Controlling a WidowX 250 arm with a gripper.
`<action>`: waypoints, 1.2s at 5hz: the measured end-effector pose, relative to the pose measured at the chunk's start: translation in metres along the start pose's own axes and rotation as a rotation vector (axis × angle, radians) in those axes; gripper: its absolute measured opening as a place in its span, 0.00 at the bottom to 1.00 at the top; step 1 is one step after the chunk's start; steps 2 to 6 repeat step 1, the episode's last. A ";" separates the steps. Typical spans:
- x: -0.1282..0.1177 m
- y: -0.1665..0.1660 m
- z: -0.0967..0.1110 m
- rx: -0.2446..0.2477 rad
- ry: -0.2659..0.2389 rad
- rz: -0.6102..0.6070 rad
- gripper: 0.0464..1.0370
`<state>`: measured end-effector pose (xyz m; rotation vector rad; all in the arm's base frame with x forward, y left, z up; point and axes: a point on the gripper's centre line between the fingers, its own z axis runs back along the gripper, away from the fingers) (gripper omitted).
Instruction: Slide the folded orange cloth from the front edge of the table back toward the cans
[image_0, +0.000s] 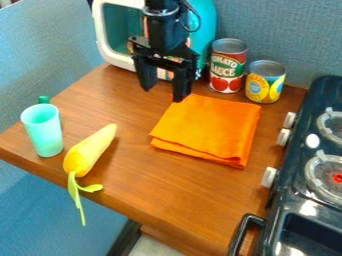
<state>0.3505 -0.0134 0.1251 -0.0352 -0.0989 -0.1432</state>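
The black gripper (162, 92) hangs over the back of the wooden counter, its two fingers apart with nothing between them. Just right of and below its right finger lies a folded orange cloth (208, 129). A yellow carrot-shaped toy (89, 151) with green leaves lies at the front left, its leaves hanging past the counter's edge. Left of it stands a turquoise cup (44, 131), with a small green object (44, 99) behind it.
Two cans, a red-labelled one (228, 66) and a yellow-and-blue one (265, 82), stand at the back right. A teal and white toy appliance (113, 37) is behind the gripper. The dark stove (294, 200) borders the counter's right side.
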 end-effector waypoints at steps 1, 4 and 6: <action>-0.024 0.001 0.012 -0.011 0.010 0.001 0.96; -0.024 0.001 0.012 -0.011 0.010 0.001 0.96; -0.024 0.001 0.012 -0.011 0.010 0.001 0.96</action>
